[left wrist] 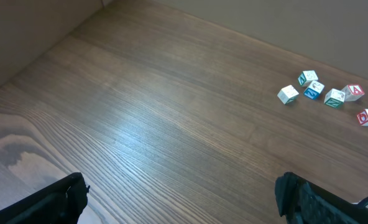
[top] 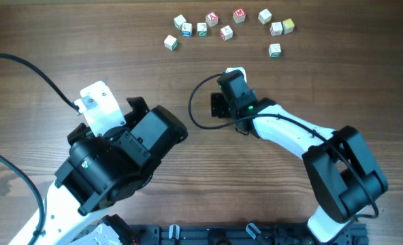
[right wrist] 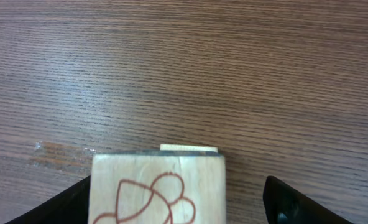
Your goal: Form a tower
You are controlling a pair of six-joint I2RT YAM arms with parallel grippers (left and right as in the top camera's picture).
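On the left, the left gripper [left wrist: 181, 186] is open as wide as it can go. It holds nothing. Below it is the brown table [left wrist: 140, 112].

Next, a black cable [top: 193, 109] makes a loop just beside the right arm.

Then comes the tower [top: 235, 70], near the middle of the table, right under the right gripper [top: 234, 82]. From above the gripper hides it, so I cannot count its cubes. The wrist view shows the top cube [right wrist: 158, 186] with a red drawing on it. The jaws stand open, one on each side of this cube, with a clear gap on the right. They squeeze nothing. A thin pale edge [right wrist: 189, 148] peeks out behind the cube. I cannot tell what it is.

I think the cubes are light, hard and smooth. They will not break, but a small bump could tip the tower. It is best to hold a cube by two flat sides.

Farther back, to the left and right, lie the loose cubes [top: 226, 33], well apart from the tower. Nothing stands between them.
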